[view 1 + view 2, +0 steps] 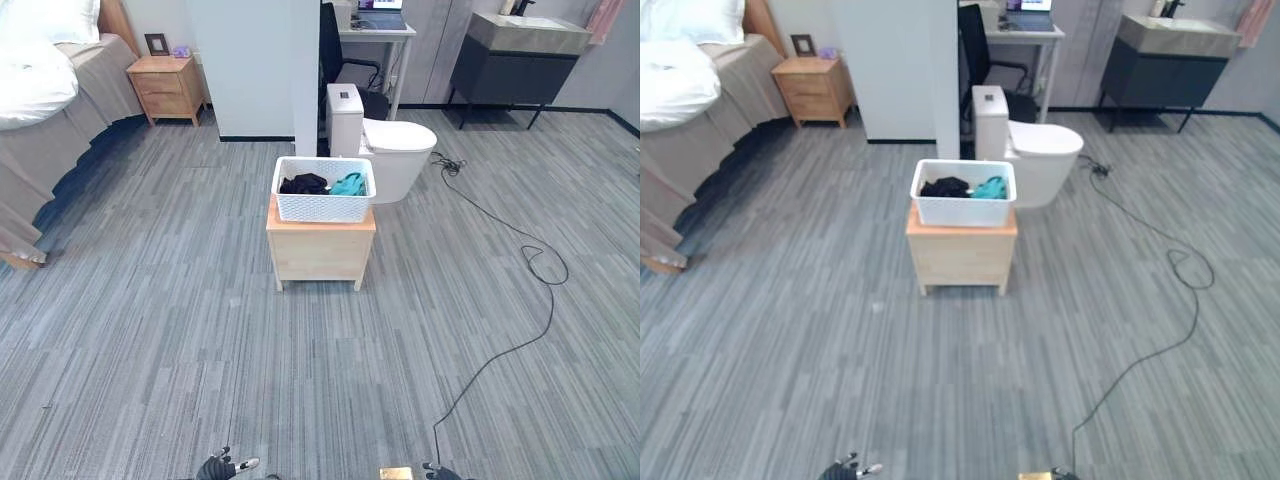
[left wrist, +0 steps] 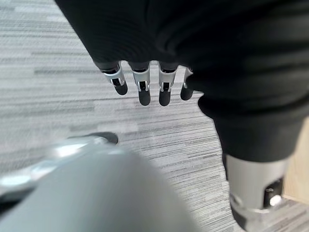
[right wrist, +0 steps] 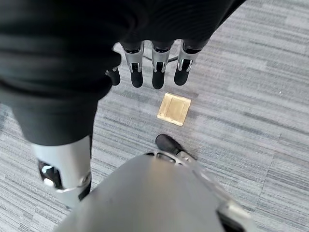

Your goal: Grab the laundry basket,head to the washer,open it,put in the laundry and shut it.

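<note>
The white laundry basket with dark and teal clothes sits on a small wooden cabinet at centre frame, while both the left hand and right hand hang relaxed, empty, near the bottom edge.

Head cameras look down; wrist cameras face the floor closely.

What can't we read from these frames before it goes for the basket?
- Washer: cannot be picked out; the white wall blocks what lies behind it.
- Laundry basket: black and teal clothes show on top; its walls hide anything beneath.
- Left hand, right hand: hanging over floor, holding nothing.
- Bed: cut by the eye views' left edge.
</note>
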